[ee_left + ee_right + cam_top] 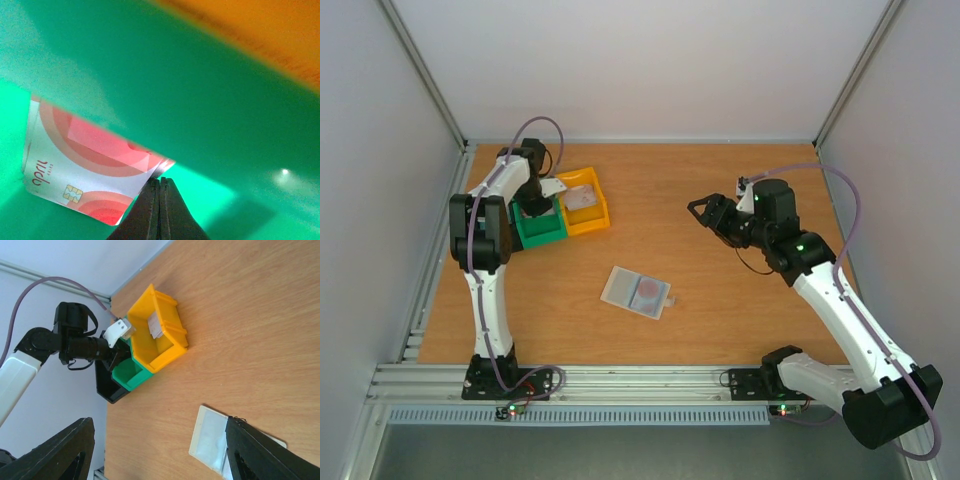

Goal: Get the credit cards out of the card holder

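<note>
The left arm stretches far-left, its left gripper closed tight inside the green bin. Its tips sit at the corner of a red-and-white credit card, and whether they pinch it cannot be told. The right gripper hovers wide and empty above the wooden table, which has white walls around it. The card holder lies mid-table and is partly cut off in the right wrist view.

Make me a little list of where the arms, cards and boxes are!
Left gripper: shut, inside the green bin, tips at the edge of a red-and-white card
Right gripper: open, over the table, holding nothing
Yellow bin: one pale card inside
Card holder: flat on the table, reddish card in one pocket
</note>
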Robot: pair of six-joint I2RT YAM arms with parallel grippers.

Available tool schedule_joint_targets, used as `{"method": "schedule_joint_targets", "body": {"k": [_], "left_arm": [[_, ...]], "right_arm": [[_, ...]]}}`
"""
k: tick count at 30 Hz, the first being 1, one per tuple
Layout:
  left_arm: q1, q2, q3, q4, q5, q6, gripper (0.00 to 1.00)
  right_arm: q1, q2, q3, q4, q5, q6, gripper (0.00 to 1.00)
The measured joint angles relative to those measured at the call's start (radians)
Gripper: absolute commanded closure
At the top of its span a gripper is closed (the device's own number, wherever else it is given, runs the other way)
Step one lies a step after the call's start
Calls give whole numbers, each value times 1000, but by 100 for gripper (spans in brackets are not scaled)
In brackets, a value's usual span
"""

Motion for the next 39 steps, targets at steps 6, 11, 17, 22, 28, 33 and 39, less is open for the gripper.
{"method": "schedule_joint_targets", "body": {"k": [6, 11, 17, 22, 28, 33, 39], "left_arm": [[0, 0, -7, 39, -21, 19, 100], [1, -8, -21, 30, 71, 41, 100], [-1, -35, -47, -19, 217, 55, 100], [-5, -31, -47, -14, 218, 37, 100], [-5, -2, -47, 31, 179, 20, 100], [-2, 3, -47, 106, 151, 6, 99], [-1, 3, -68, 185, 134, -22, 100]], "right_arm": [[0, -19, 0, -19, 10, -1, 27], [0, -21, 0, -29, 16, -6, 27], [0, -21, 0, -29, 17, -8, 27], [0, -22, 0, -30, 18, -8, 27], [0, -36, 0, -37, 29, -12, 27], [0, -47, 0, -37, 35, -13, 27], [0, -51, 0, -45, 42, -13, 27]]}}
